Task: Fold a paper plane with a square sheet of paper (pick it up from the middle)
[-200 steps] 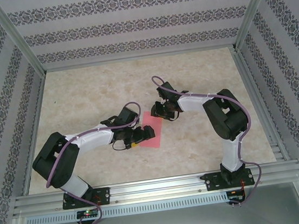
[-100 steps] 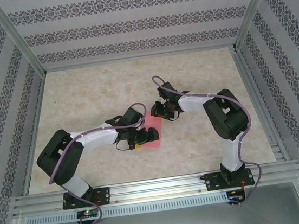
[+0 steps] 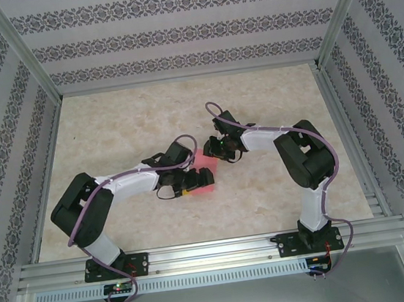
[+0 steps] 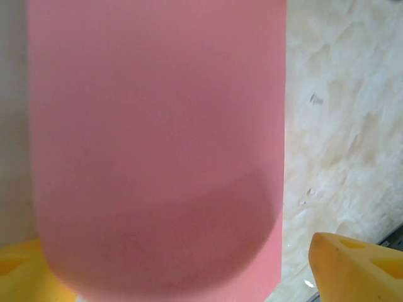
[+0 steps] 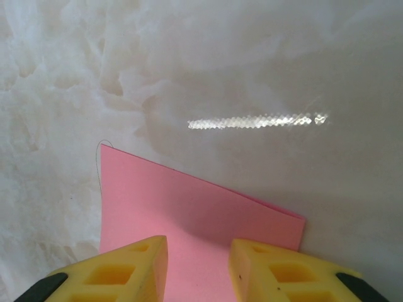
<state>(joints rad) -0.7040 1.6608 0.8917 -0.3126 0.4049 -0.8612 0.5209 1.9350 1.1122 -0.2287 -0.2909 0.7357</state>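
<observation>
Pink sheet (image 5: 189, 214), 2 layers @ edge

The sheet of paper (image 3: 205, 178) lies centrally on the desk (image 3: 131, 115); left fingers (image 4: 356, 267) over its left side, right fingers (image 5: 119, 270) over its far edge.

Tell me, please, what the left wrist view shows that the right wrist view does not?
Left wrist view: the square sheet of paper very close and blurred, the left gripper wide open. Right wrist view: the sheet's far edge and two corners, a glare streak, the right gripper with a narrower gap. Both: pink paper, yellow fingers, marble table.
</observation>
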